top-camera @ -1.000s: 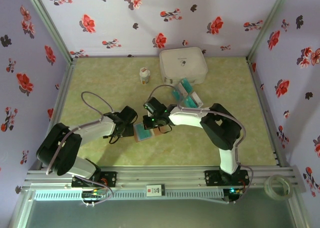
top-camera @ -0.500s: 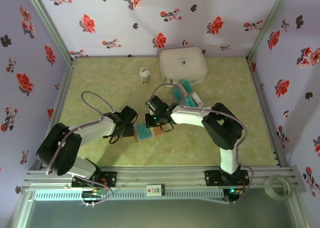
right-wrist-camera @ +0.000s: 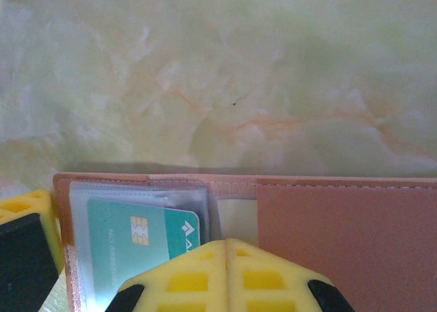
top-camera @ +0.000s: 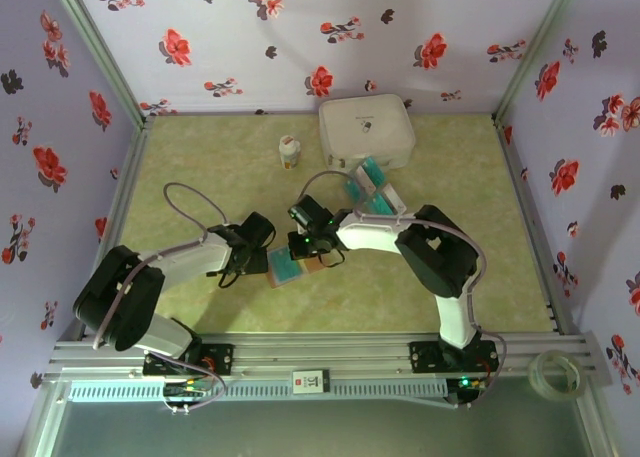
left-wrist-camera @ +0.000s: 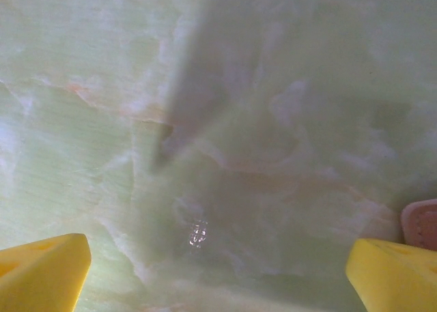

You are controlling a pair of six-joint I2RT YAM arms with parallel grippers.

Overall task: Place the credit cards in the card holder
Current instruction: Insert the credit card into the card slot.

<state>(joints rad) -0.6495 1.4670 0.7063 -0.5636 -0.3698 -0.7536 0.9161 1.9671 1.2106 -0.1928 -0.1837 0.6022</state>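
The card holder [top-camera: 318, 262] lies open on the table between the two arms. A teal credit card [top-camera: 284, 269] rests on its left half. In the right wrist view that credit card [right-wrist-camera: 136, 240] sits in a clear pocket of the card holder [right-wrist-camera: 348, 237], whose brown flap lies to the right. My right gripper [right-wrist-camera: 229, 257] is shut, fingertips pressed together over the fold with nothing between them. My left gripper [left-wrist-camera: 218, 274] stands open over bare table at the holder's left edge [left-wrist-camera: 422, 223]. More credit cards [top-camera: 370, 185] lie in a loose pile by the white case.
A big white rounded case [top-camera: 367, 132] stands at the back, with a small white bottle [top-camera: 289, 153] to its left. Floral walls close in the table on three sides. A metal rail [top-camera: 320, 352] runs along the near edge.
My right gripper has shifted slightly over the card holder and back, staying shut. The left arm has not moved.
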